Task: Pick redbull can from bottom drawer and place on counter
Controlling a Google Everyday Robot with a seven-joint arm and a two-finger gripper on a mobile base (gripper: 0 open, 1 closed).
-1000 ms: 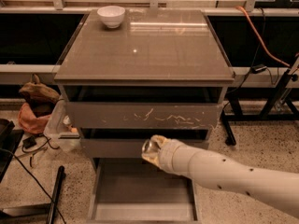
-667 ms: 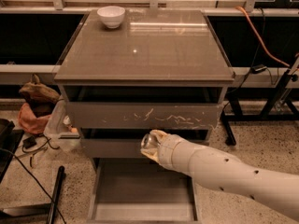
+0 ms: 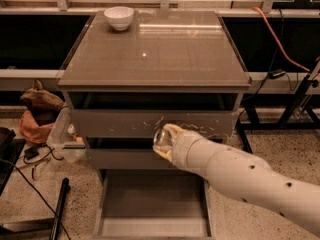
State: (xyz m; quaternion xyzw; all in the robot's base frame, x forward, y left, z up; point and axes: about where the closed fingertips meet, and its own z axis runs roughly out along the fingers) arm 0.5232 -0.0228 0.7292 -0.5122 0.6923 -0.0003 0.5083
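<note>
Up it comes: the gripper [image 3: 164,140], fingers pinched round the redbull can [image 3: 160,136], has climbed clear of the open bottom drawer [image 3: 150,206] and is now level with the scratched drawer front [image 3: 120,124]. The pick looks done, and what's left is the lift onto the counter [image 3: 155,54].

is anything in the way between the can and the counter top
Nothing visible. The end effector holds the redbull can in front of the drawer fronts, below the counter; the white bowl sits at its back left corner.
</note>
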